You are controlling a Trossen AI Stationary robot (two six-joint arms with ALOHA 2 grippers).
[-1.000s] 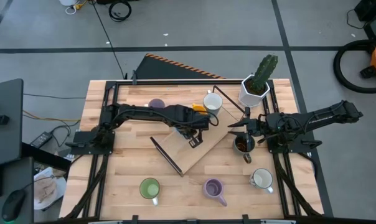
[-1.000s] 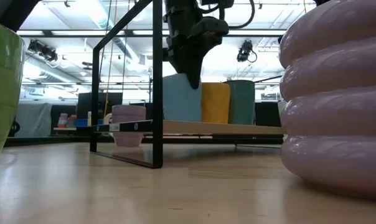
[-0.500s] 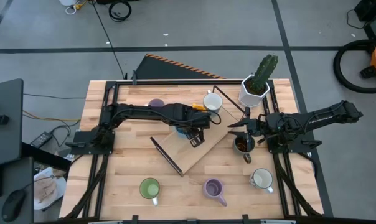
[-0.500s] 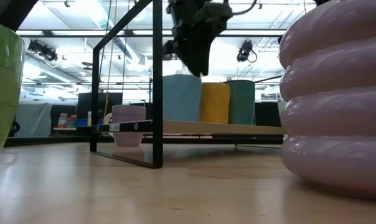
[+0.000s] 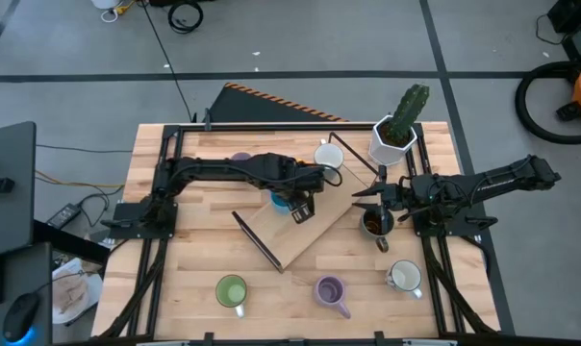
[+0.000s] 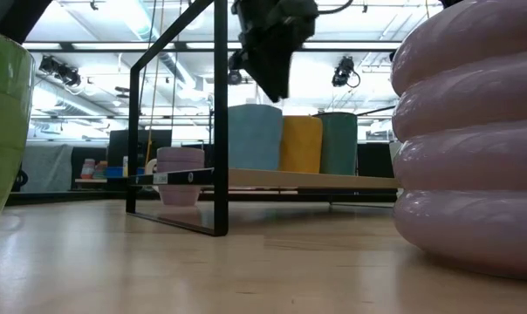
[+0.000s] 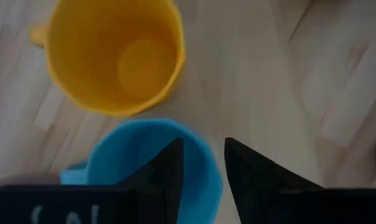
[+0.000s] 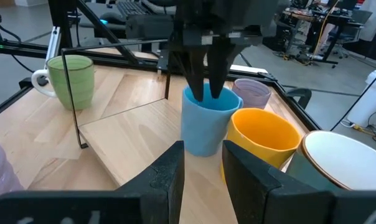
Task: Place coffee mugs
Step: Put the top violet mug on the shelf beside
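The blue mug (image 5: 280, 200) stands upright on the slanted wooden board (image 5: 286, 235), close beside the orange mug (image 8: 263, 140) and a white mug (image 5: 329, 159). My left gripper (image 6: 277, 94) hangs open just above the blue mug's rim (image 7: 203, 158), touching nothing; its fingers straddle the rim line. My right gripper (image 5: 359, 195) waits open at the board's right corner, next to the dark brown mug (image 5: 374, 223). A lilac mug (image 5: 240, 160) stands behind the board. Green (image 5: 231, 291), lilac (image 5: 331, 291) and white (image 5: 403, 277) mugs stand along the near edge.
A thin black wire frame (image 6: 218, 113) stands around the board's edges. The white faceted cactus pot (image 5: 391, 139) sits at the far right corner. Bare tabletop lies at the left and between the board and the near row of mugs.
My left gripper has risen straight up from the blue mug's mouth until its fingertips are clear above the rim. The blue mug has stayed upright on the board beside the orange one.
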